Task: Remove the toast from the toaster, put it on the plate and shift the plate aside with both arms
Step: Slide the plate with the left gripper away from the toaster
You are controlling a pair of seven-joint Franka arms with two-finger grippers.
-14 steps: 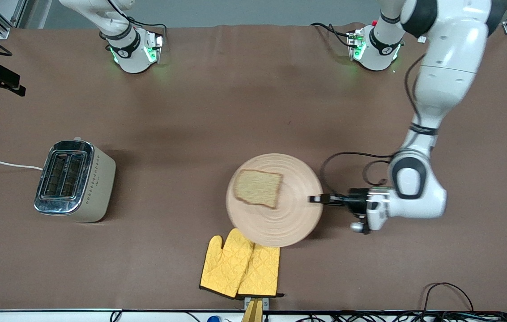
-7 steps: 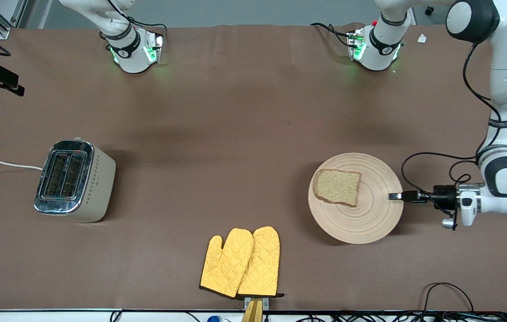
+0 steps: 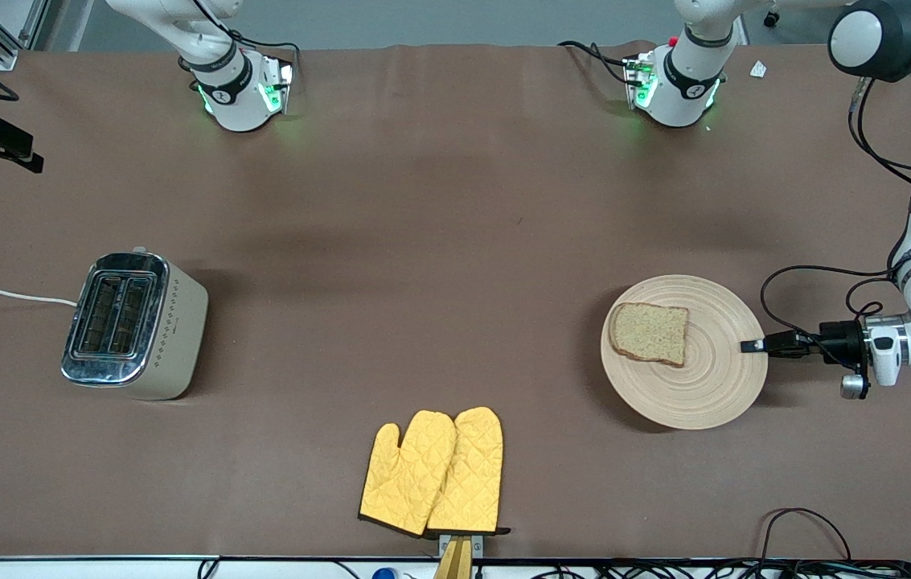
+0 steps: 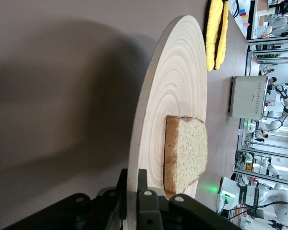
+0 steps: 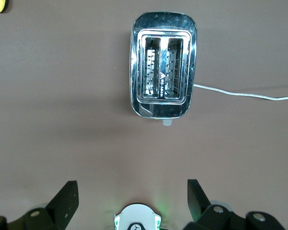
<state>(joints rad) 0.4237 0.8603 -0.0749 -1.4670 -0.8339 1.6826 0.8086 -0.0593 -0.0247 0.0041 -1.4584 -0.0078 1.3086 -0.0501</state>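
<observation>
Gripping the plate (image 3: 684, 354) by its rim, the left gripper (image 3: 753, 346) has its fingers clamped on the edge at the left arm's end of the table; we see the same hold in the left wrist view, where the black fingers (image 4: 146, 201) pinch the wooden edge (image 4: 149, 134). We note the toast (image 3: 650, 333) lying flat on the plate, off its centre, toward the right arm's side of it. We can tell that the plate is raised off the table (image 3: 423, 241). The right gripper (image 5: 129, 201) waits high above the toaster (image 5: 163, 64), its fingers spread wide and holding nothing. We record the toaster (image 3: 132, 324) toward the right arm's end and a pair of yellow oven mitts (image 3: 432, 473) near the front edge, well apart from the plate.
</observation>
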